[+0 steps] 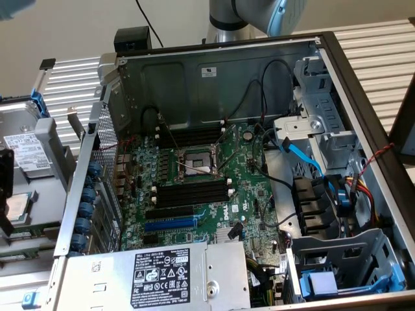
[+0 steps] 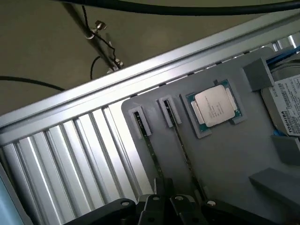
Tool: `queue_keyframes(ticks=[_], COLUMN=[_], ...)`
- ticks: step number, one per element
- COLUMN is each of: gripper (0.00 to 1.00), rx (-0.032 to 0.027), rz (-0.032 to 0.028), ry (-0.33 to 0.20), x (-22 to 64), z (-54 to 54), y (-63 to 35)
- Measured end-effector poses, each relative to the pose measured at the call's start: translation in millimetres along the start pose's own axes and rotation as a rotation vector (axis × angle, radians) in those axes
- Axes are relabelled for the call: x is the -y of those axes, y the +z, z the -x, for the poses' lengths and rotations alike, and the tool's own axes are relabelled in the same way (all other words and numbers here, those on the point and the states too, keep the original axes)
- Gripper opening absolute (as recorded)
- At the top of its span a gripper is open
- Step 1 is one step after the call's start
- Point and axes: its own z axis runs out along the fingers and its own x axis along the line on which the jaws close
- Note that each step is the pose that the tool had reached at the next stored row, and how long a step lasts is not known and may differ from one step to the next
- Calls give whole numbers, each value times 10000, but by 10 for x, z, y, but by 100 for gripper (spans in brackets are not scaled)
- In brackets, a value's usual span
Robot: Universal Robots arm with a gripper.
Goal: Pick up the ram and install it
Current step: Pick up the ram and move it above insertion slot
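Where ram point(image 2: 150, 147) runs edge-on beneath jaws, end hidden; jaws clenched, apparently on it.

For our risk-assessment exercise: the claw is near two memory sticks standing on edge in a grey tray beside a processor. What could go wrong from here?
1. The ram sticks stand close together by the shut claw; it may catch the wrong one or knock its neighbour.
2. The bare processor lies right beside them in the grey tray; a sideways move could graze it.
3. Black cables hang near the motherboard's slots; a carried stick might snag.
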Motion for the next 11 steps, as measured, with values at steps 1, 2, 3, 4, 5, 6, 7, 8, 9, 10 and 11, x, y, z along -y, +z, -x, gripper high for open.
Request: queue_keyframes(ticks=[1, 2, 3, 4, 5, 6, 7, 8, 9, 10, 11], gripper=[11, 11, 11, 11, 11, 11, 11, 11, 11, 11, 11], rx=[-7, -17, -25, -35, -43, -52, -60, -69, -78, -86, -96], rz=[2, 6, 8, 12, 14, 18, 20, 23, 26, 30, 32], ry=[-185, -364, -544, -724, -904, -1099, -1279, -1457, -1638, -1823, -2008], x=[0, 0, 1, 1, 1, 1, 2, 2, 2, 2, 3], z=[0, 0, 0, 0, -1, -1, 0, -1, -1, -1, -1], y=[5, 10, 15, 18, 24, 30, 35, 40, 45, 50, 55])
